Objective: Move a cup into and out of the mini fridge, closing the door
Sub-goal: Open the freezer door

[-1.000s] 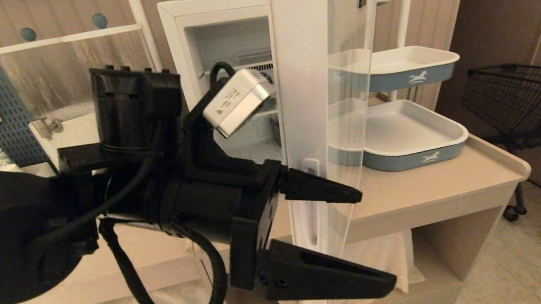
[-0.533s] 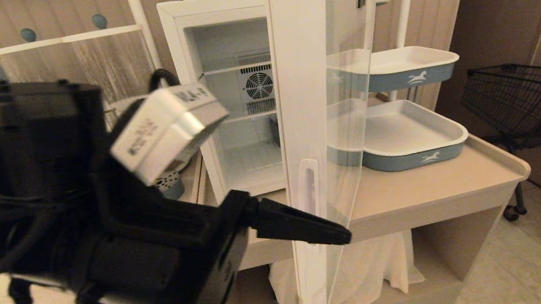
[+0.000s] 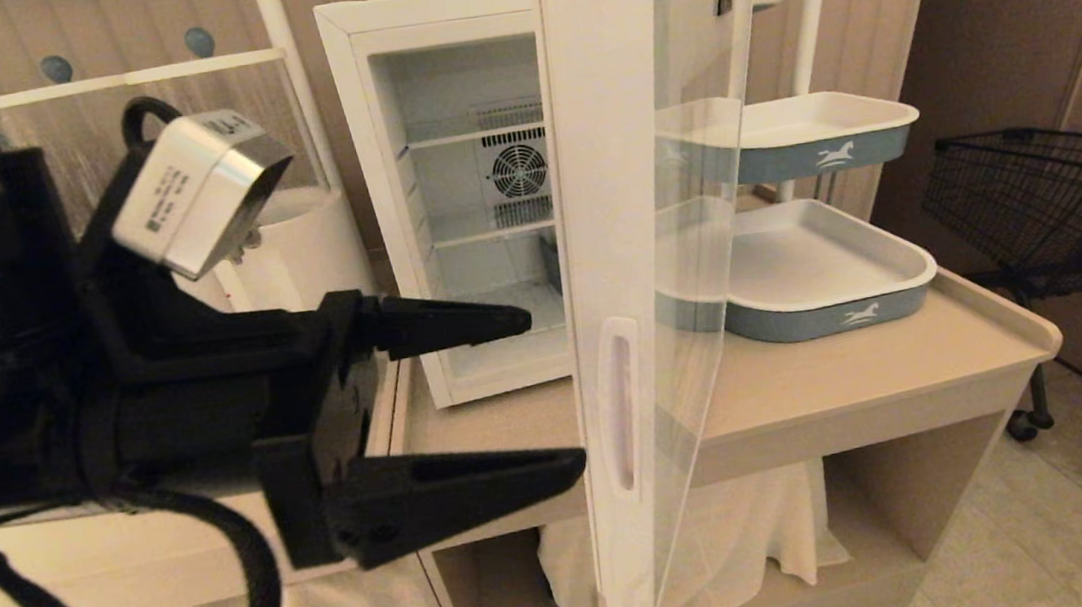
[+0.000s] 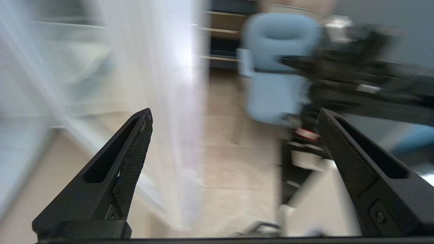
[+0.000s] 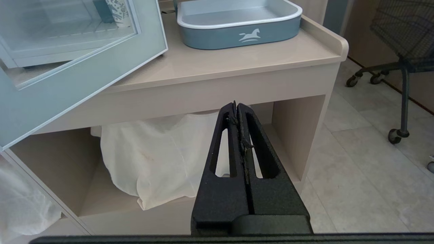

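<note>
The mini fridge (image 3: 449,192) stands open on the table, its wire shelves and rear fan showing. Its door (image 3: 625,335) is swung out edge-on toward me, with the handle slot low on the edge. My left gripper (image 3: 555,390) is open and empty, level, just left of the door's edge and in front of the fridge opening. In the left wrist view the gripper (image 4: 234,112) has the blurred white door (image 4: 162,101) between its fingers' lines of sight. My right gripper (image 5: 236,105) is shut on nothing, parked low before the table. The cup is in the fridge.
Two blue-and-white trays (image 3: 829,273) (image 3: 824,128) are stacked on a stand to the right of the fridge. A black wire cart (image 3: 1053,199) stands on the floor at far right. White cloth (image 5: 152,162) fills the shelf under the table. A blue-patterned paper cup (image 5: 117,10) shows through the door glass.
My left arm has swung left and upward, drawing its open gripper away from the door's lower edge to the front of the fridge opening. The door has stayed open. The right arm is still.
</note>
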{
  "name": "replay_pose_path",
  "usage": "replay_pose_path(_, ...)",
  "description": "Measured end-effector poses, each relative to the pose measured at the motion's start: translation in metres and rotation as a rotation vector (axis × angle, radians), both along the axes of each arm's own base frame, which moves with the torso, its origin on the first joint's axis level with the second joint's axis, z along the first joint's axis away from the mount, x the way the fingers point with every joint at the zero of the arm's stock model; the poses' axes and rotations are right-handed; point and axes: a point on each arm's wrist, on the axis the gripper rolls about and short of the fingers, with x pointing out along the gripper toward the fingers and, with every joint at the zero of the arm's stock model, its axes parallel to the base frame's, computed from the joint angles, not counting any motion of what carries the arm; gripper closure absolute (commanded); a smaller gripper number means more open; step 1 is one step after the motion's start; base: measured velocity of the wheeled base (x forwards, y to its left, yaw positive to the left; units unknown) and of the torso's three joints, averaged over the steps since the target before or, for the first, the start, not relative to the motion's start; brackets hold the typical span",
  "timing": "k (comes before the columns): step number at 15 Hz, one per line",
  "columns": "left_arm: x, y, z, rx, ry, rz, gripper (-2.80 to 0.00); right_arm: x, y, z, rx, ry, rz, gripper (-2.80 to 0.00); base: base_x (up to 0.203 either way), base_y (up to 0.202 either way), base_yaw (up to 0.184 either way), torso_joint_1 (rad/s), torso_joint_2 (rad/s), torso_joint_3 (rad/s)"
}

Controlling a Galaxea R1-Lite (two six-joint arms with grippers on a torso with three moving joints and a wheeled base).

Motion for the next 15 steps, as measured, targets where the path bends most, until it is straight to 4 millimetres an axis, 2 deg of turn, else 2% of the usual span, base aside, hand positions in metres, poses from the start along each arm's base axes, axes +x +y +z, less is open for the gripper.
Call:
replay_pose_path(4,0.030,-0.028,-0.009,0.003,-0.004,0.008,-2.80,0.000,0.000,0.000,0.000,0.000,-0.003,0.00,0.000,0.000,0.000,0.000,0.00,0.000)
replay_pose_path(8,0.042,-0.057,-0.020,0.024,0.032,-0.045,-2.80,0.000,0.000,0.000,0.000,0.000,-0.002,0.00,0.000,0.000,0.000,0.000,0.00,0.000)
replay_pose_path(12,0.021,-0.085,-0.015,0.009,0.110,-0.159,-2.80,0.000,0.000,0.000,-0.001,0.000,-0.002,0.00,0.000,0.000,0.000,0.000,0.00,0.000)
replay_pose_path(15,-0.034,-0.104,0.008,-0.031,0.216,-0.331,-2.80,0.000,0.000,0.000,-0.001,-0.002,-0.002,0.00,0.000,0.000,0.000,0.000,0.00,0.000)
